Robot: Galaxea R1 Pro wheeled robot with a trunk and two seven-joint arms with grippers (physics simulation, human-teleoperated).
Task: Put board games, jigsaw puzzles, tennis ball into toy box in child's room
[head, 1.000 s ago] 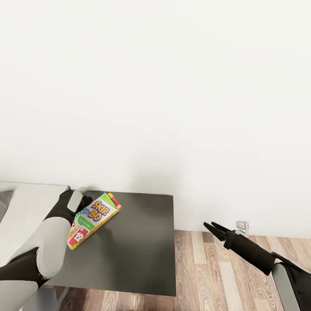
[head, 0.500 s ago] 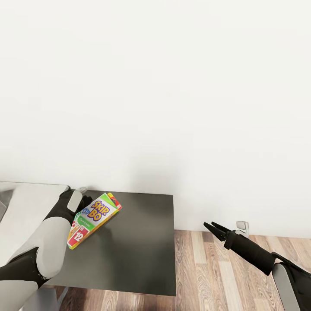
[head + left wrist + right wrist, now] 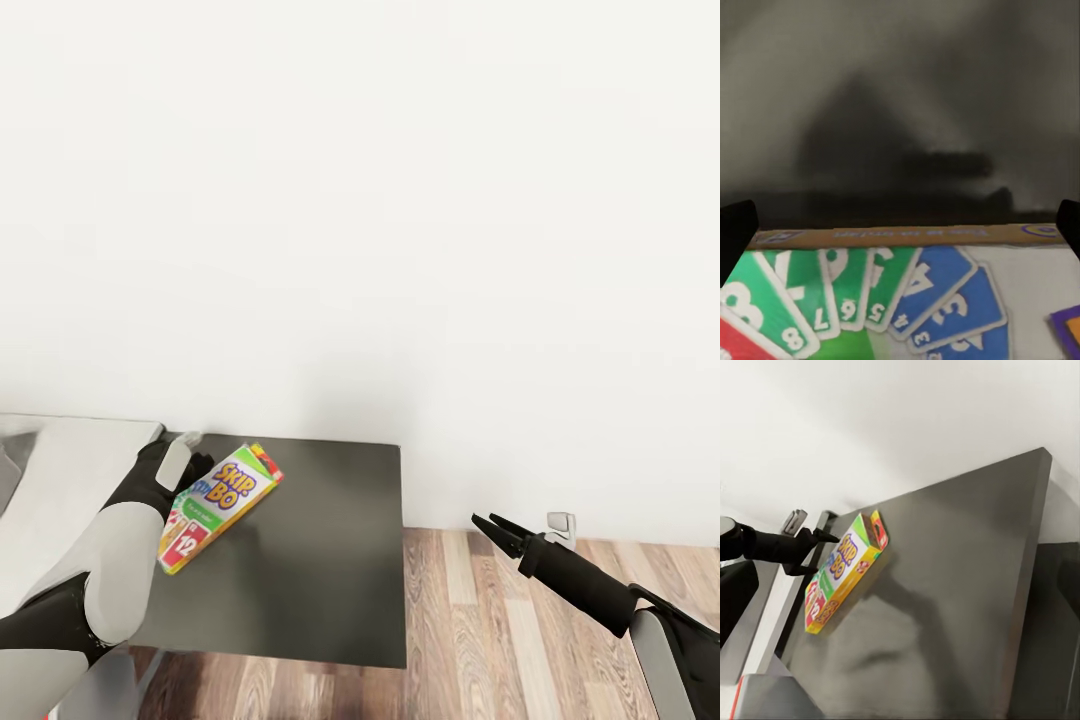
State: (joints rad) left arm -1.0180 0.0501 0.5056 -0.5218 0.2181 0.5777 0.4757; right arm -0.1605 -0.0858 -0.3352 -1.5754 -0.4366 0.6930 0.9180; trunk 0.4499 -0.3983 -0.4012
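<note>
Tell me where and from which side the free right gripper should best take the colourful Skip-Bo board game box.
Probably by its long thin edges near the far, orange-topped end. The colourful flat Skip-Bo board game box is held tilted above the dark-grey side unit, with the left gripper at its left side. The right gripper would come from the box's open right side, jaws across its thin depth.

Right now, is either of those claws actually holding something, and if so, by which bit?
The left gripper holds a board game, the Skip-Bo box, by one long edge, above the dark side unit. The right gripper holds nothing.
</note>
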